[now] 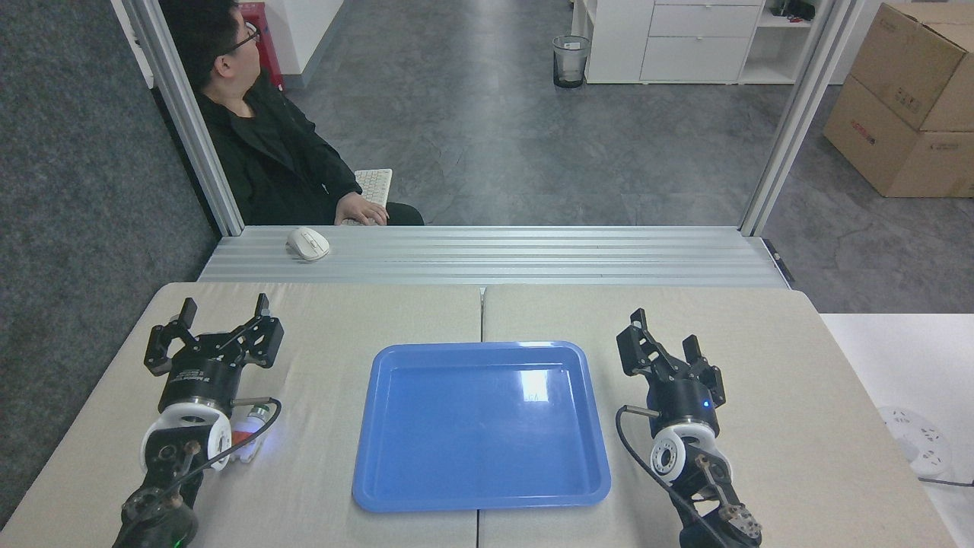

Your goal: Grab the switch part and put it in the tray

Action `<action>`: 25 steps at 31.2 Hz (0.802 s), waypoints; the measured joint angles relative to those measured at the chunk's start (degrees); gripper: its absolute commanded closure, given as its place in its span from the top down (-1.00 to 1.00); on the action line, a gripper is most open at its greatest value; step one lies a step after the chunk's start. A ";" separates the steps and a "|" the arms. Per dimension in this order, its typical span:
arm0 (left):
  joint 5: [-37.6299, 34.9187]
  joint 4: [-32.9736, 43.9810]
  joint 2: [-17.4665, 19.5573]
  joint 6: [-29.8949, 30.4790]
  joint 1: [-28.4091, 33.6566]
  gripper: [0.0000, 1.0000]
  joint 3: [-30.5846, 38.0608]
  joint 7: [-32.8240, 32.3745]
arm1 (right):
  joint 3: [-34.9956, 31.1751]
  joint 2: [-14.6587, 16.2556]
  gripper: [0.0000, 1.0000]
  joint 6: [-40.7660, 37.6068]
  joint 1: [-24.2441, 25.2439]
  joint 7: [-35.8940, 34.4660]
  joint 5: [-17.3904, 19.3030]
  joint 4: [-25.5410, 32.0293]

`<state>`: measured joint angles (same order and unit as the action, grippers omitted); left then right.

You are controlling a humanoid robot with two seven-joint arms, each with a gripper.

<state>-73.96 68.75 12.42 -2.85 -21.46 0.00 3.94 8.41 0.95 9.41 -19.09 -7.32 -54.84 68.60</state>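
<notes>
Tray (481,426) of glossy blue plastic lies in the middle of the beige table (791,380), straddling the seam between its two halves, with nothing in it. At the tray's nine o'clock the left tool (223,320) rests above the table with its black fingers spread wide and nothing between them. The switch part (249,435) lies on the table at about nine o'clock from the tray, just beside the left arm's white wrist ring and partly hidden by it and a black cable; its orange band and silver neck show. At the tray's three o'clock the right tool (663,340) has its fingers parted, pinching nothing. At eleven o'clock, beyond the ribbed metal ledge (533,255) carrying a white mouse (307,243), a person (266,152) in black sits with a hand (364,208) by a keyboard (374,184).
</notes>
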 measured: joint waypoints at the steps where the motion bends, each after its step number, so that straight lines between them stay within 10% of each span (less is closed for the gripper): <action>1: -0.05 0.07 -0.02 0.03 -0.01 1.00 0.00 -0.07 | 0.13 0.09 1.00 -0.01 0.00 0.00 -1.41 0.00; 10: -0.38 0.43 -0.18 0.17 0.16 1.00 0.00 -0.28 | 0.77 0.31 1.00 -0.07 0.08 -0.26 -13.13 -0.06; 25: -0.54 0.42 -0.60 0.56 2.56 1.00 0.00 -0.14 | 1.03 -0.10 1.00 -0.04 0.17 -0.81 -19.08 -0.15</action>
<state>-74.49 69.18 11.82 -2.29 -18.90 0.00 3.80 9.44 0.85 9.37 -18.92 -8.14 -73.92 68.45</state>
